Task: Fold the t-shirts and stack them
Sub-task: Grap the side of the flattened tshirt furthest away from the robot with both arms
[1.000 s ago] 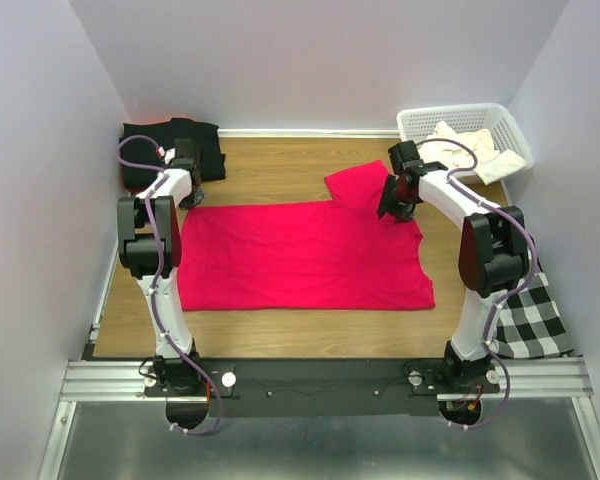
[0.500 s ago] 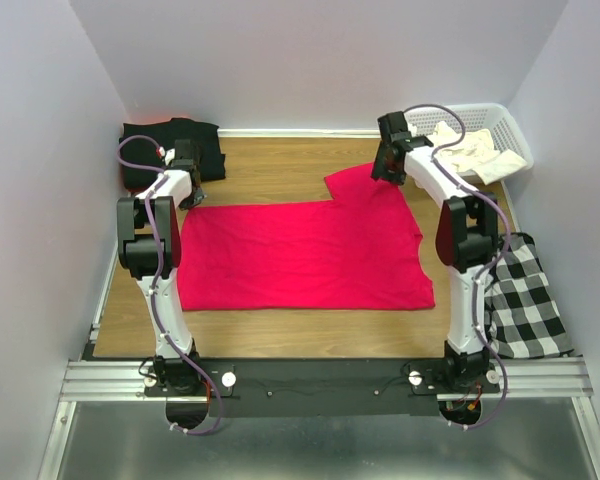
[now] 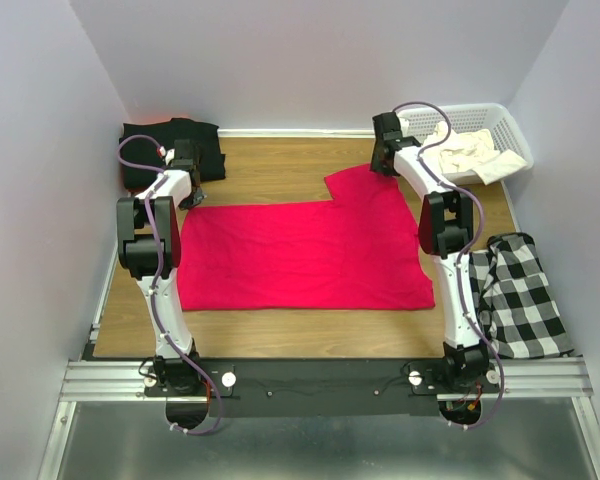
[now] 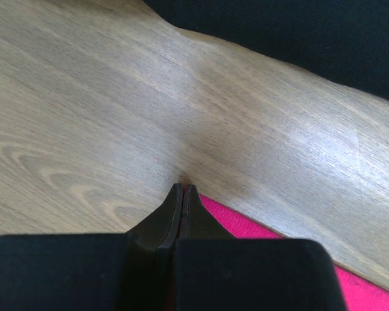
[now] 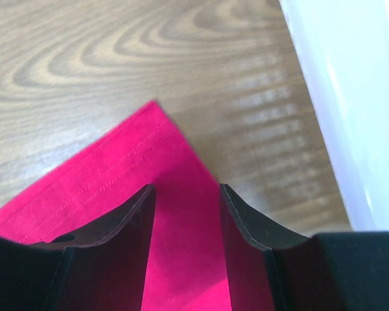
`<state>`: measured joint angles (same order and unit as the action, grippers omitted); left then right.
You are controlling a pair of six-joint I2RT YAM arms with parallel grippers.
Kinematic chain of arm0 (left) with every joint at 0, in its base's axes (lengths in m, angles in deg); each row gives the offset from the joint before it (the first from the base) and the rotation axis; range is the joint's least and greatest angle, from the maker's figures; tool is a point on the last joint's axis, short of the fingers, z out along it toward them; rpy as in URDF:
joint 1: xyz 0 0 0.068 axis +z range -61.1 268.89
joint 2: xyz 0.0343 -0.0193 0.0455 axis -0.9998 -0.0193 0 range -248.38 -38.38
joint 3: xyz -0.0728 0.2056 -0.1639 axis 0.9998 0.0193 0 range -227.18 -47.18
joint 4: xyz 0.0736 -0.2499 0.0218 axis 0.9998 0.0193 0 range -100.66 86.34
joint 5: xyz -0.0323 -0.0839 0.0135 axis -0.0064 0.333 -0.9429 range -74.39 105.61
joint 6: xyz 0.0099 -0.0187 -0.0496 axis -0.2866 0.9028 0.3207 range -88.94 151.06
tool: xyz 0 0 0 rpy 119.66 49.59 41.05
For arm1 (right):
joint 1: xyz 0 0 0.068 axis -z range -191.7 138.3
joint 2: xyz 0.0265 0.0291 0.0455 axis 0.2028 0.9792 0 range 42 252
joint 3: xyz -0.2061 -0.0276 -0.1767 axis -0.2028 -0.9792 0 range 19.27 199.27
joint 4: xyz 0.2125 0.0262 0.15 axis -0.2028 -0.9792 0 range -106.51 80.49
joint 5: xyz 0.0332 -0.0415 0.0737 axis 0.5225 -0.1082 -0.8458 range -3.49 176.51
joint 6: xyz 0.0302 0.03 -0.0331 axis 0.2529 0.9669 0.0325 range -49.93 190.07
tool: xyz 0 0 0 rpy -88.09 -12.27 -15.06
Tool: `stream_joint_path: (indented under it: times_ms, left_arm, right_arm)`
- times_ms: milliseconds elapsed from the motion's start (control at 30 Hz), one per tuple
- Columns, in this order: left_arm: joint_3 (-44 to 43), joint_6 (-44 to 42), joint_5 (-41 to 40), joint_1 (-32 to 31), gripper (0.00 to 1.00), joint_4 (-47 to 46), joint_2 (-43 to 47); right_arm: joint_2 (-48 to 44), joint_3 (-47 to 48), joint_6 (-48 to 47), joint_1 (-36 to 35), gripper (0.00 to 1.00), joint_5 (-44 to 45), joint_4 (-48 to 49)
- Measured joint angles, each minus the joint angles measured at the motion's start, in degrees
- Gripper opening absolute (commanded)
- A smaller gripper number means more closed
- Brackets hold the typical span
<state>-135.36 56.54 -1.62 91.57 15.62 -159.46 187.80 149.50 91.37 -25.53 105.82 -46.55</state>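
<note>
- A wood-grain tabletop (image 3: pixel 280 170) sits between pale walls, with both arms mounted at its near edge.
- The red t-shirt (image 3: pixel 300 255) lies spread flat across the middle of the tabletop, one sleeve pointing toward the far right.
- The black t-shirt (image 3: pixel 150 140) is folded in the far left corner, apart from the red one.
- The cream t-shirt (image 3: pixel 465 150) lies crumpled in the white basket (image 3: pixel 510 122) at the far right, partly spilling over its rim.
- A black-and-white checkered cloth (image 3: pixel 525 300) lies along the right edge.
- The left fingers (image 4: pixel 183 194) are pressed together, tips down at the red t-shirt's far left corner — whether fabric is pinched between them cannot be told.
- The right fingers (image 3: pixel 381 168) stand apart over the red sleeve — its stitched hem shows between them, near the basket.
</note>
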Motion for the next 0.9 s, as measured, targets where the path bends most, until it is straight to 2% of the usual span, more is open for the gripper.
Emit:
stream_joint_path:
  times_ms: [333, 733, 767, 800, 900]
  left_arm:
    - [-0.09, -0.42, 0.22, 0.00, 0.00, 0.07, 0.00]
    - [-0.55, -0.48, 0.79, 0.22, 0.00, 0.68, -0.15]
    - [-0.59, -0.48, 0.81, 0.22, 0.00, 0.70, -0.17]
    - [-0.66, -0.48, 0.83, 0.22, 0.00, 0.74, -0.22]
    - [-0.94, -0.50, 0.92, 0.22, 0.00, 1.03, -0.35]
  right_arm:
    - [2.51, 3.19, -2.93, 1.16, 0.53, -0.59, 5.29]
    - [4.61, 4.17, -3.63, 1.99, 0.52, -6.60, 7.96]
    - [4.61, 4.09, -3.63, 2.05, 0.50, -6.99, 8.17]
    - [4.61, 4.02, -3.63, 2.12, 0.39, -7.21, 8.28]
    - [4.61, 3.98, -3.50, 2.25, 0.15, -7.63, 8.35]
